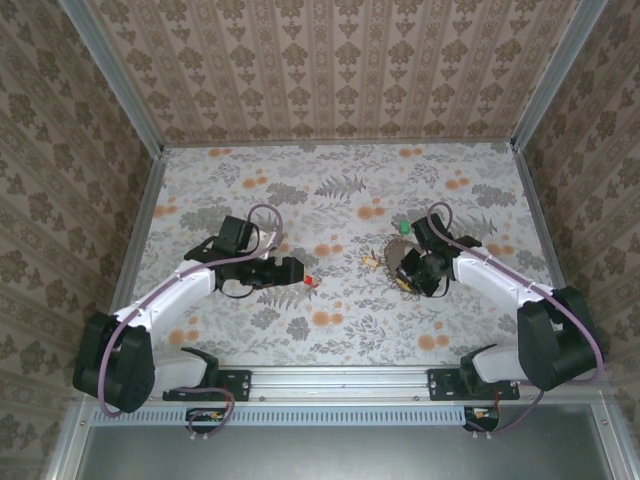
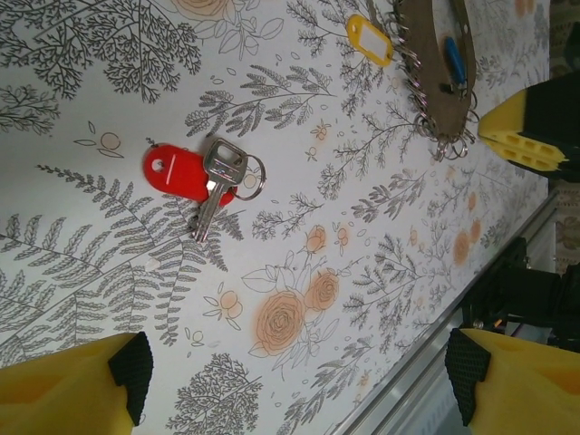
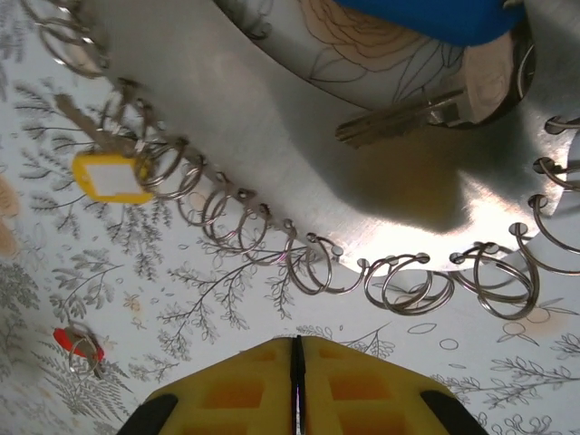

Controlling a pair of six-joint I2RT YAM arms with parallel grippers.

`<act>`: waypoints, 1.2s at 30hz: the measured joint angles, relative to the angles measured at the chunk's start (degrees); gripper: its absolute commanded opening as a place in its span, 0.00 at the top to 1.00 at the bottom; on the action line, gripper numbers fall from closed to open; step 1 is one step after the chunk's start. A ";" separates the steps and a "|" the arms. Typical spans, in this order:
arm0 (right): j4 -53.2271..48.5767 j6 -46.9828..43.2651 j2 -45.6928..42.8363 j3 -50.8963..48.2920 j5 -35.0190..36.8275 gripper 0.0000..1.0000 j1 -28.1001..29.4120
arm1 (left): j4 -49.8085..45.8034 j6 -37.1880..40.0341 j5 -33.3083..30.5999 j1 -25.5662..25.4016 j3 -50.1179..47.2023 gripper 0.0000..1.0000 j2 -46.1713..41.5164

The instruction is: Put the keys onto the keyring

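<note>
Red-tagged key (image 2: 177, 172) is laid flat on floral table (image 2: 82, 82), just ahead of left gripper (image 2: 294, 381), jaws released. Keyring (image 2: 439, 63), with yellow tag (image 2: 370, 38) beside it and blue tag (image 2: 453, 59) lying on it, is seen well apart from it. Right gripper (image 3: 296, 362) is clenched beside its rim.

To me the keyring (image 3: 299, 154) looks like a flat band of dull, brushed metal, edged with shiny wire loops (image 3: 399, 281). The key (image 2: 217, 177) on the table is bright polished metal. Its red tag (image 2: 172, 172) is glossy plastic, the yellow tag (image 3: 111, 177) likewise. The flowered table cover (image 2: 381, 236) looks matt and smooth.
</note>
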 measured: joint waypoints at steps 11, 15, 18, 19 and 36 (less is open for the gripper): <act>4.37 0.61 5.81 -1.77 -1.95 0.80 -2.95 | -0.44 2.25 -2.95 -2.62 1.03 0.09 0.31; 5.35 0.68 5.81 -1.81 -2.47 0.79 -2.95 | -0.42 2.27 -3.32 -3.10 1.03 0.08 0.31; 5.46 0.48 5.79 -1.81 -2.78 0.78 -2.95 | -0.48 2.49 -3.54 -3.39 1.11 0.06 0.39; 5.53 0.48 5.79 -1.81 -2.86 0.78 -2.95 | -0.48 2.67 -3.65 -3.48 1.16 0.05 0.44; 8.35 0.50 5.92 -2.67 -3.61 0.78 -2.08 | -0.79 3.17 -7.04 -4.55 1.51 0.04 0.52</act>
